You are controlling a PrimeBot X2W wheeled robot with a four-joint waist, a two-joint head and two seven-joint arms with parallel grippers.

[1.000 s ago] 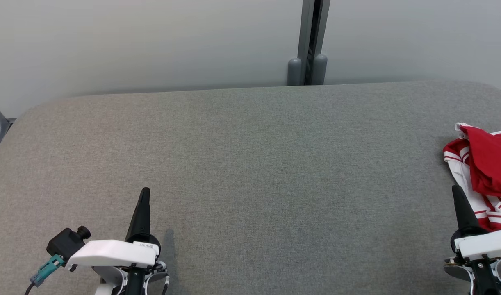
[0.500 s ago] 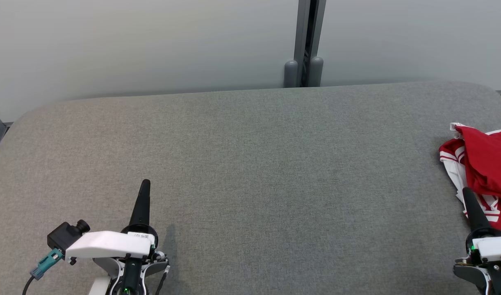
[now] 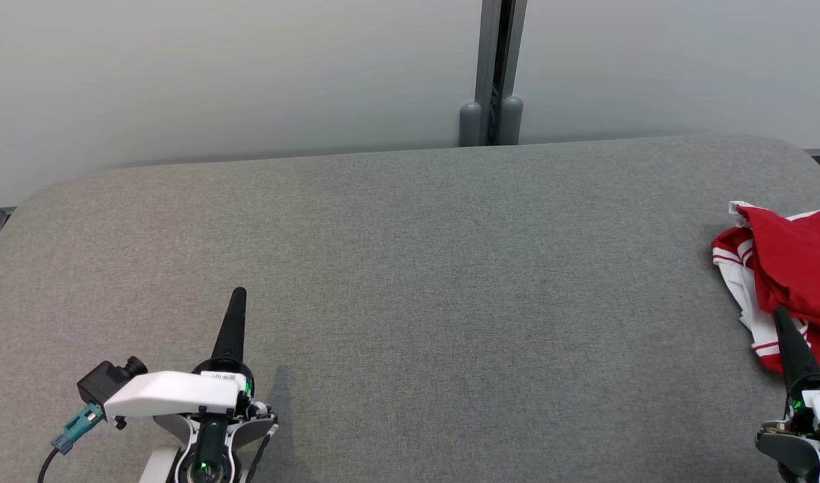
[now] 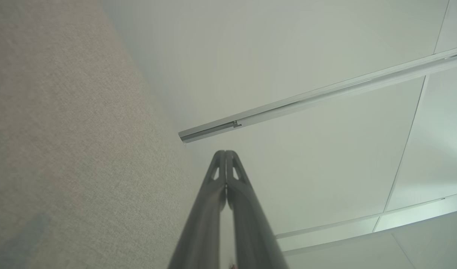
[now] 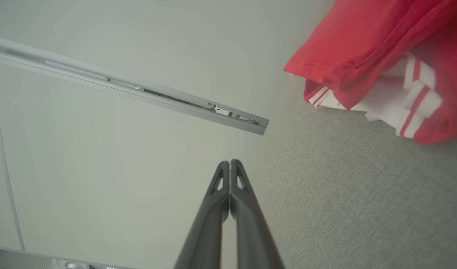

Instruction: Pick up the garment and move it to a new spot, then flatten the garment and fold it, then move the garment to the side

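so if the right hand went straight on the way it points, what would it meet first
likely nothing near: the right hand aims beside the red garment, not into it, over the grey table toward the wall. it might skim the garment's edge; depth is unclear

White wrist shell (image 3: 172,394), dark fingers (image 3: 233,325), teal plug (image 3: 74,429)

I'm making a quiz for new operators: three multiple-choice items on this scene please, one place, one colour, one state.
1. Where on the table is the garment? A right edge B centre C left corner
2. Garment colours? A blue, grey B red, white C black
3. The left gripper and right gripper are? A wide open B gripping cloth C shut, empty
A: it lies at the head view's right edge. B: red cloth, white striped trim. C: each wrist view shows them closed, nothing between.
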